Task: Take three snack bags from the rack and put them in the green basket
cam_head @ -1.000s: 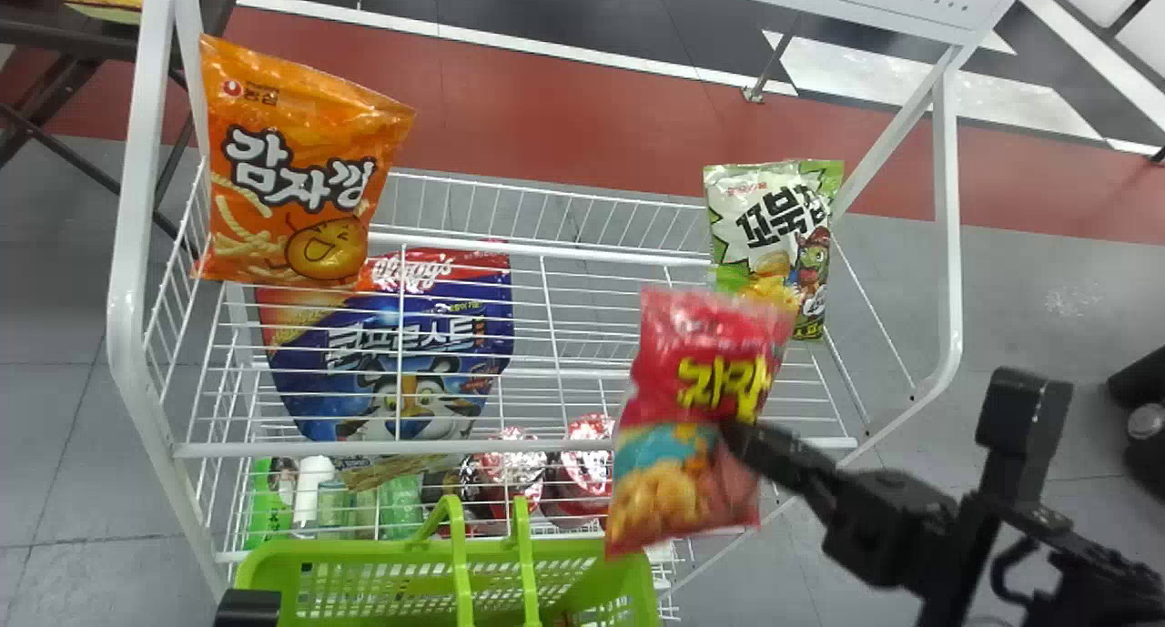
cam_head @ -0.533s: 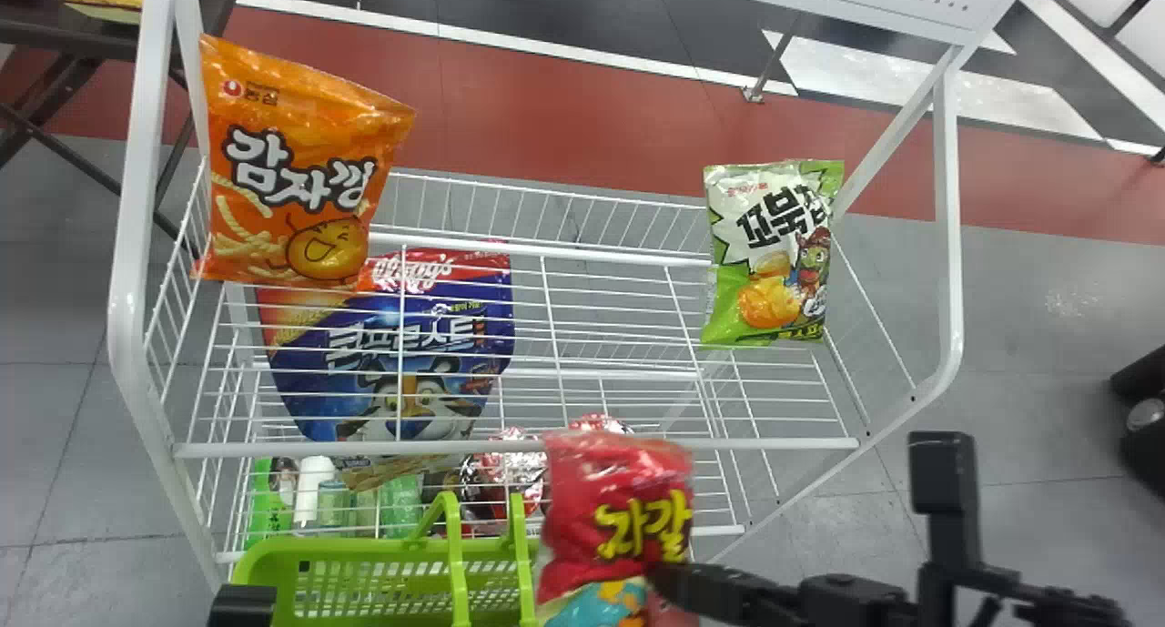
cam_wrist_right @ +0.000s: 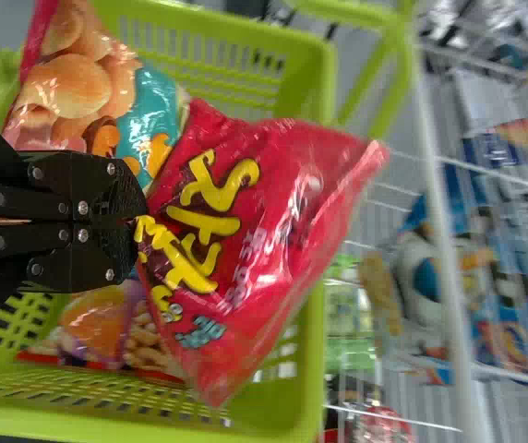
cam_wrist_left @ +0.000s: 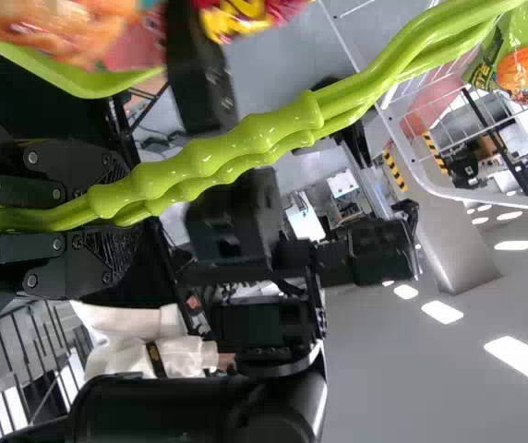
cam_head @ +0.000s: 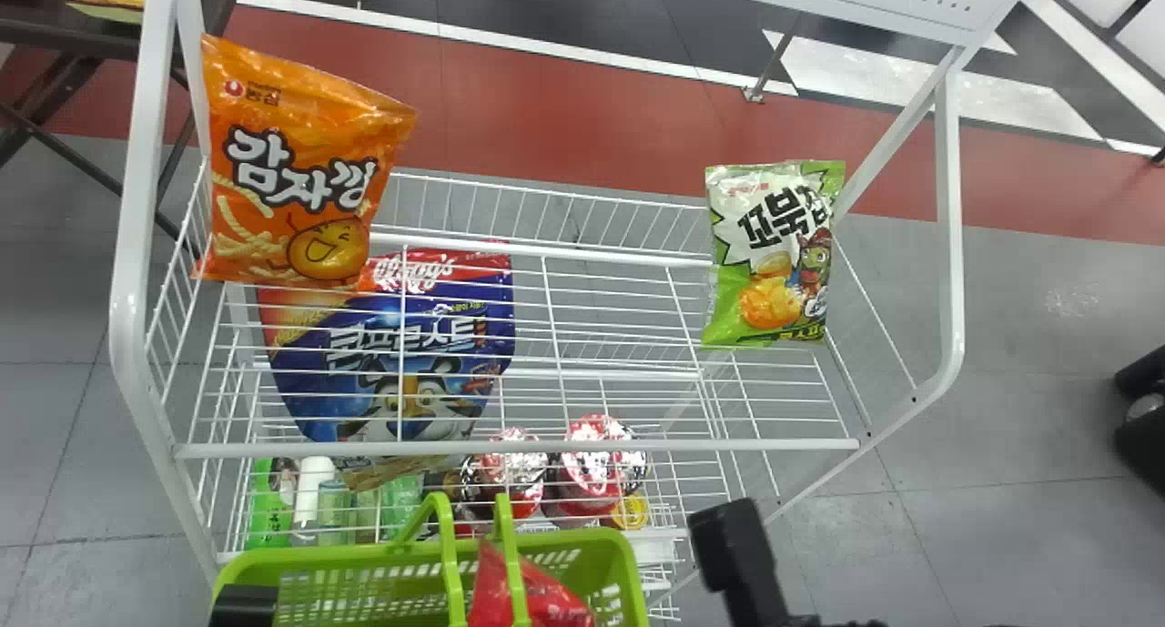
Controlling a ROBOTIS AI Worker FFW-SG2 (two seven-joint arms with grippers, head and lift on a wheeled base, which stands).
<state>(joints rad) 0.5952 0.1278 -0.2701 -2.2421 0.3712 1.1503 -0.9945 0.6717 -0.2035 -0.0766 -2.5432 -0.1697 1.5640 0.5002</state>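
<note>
Left gripper [cam_head: 243, 604]: closed round the green basket's handles [cam_wrist_left: 222, 152], its grip plain in the left wrist view.
Right gripper [cam_head: 737, 554]: pinched nearly together on the red snack bag [cam_wrist_right: 236, 212], as the right wrist view shows.
Red snack bag: over the basket opening, partly behind a handle in the head view; how deep it sits cannot be told.
Green basket [cam_head: 614, 554]: in front of the rack [cam_head: 564, 447]; the right wrist view also reveals another snack bag [cam_wrist_right: 98, 323] inside, partly covered.
Lower shelf: green bottles [cam_head: 400, 504] and red-topped cups [cam_head: 592, 463].
Blue cereal bag [cam_head: 400, 336]: below the upper shelf's wires.
Upper shelf: orange snack bag [cam_head: 296, 172] at the left, green-and-white snack bag [cam_head: 774, 254] at the right.
</note>
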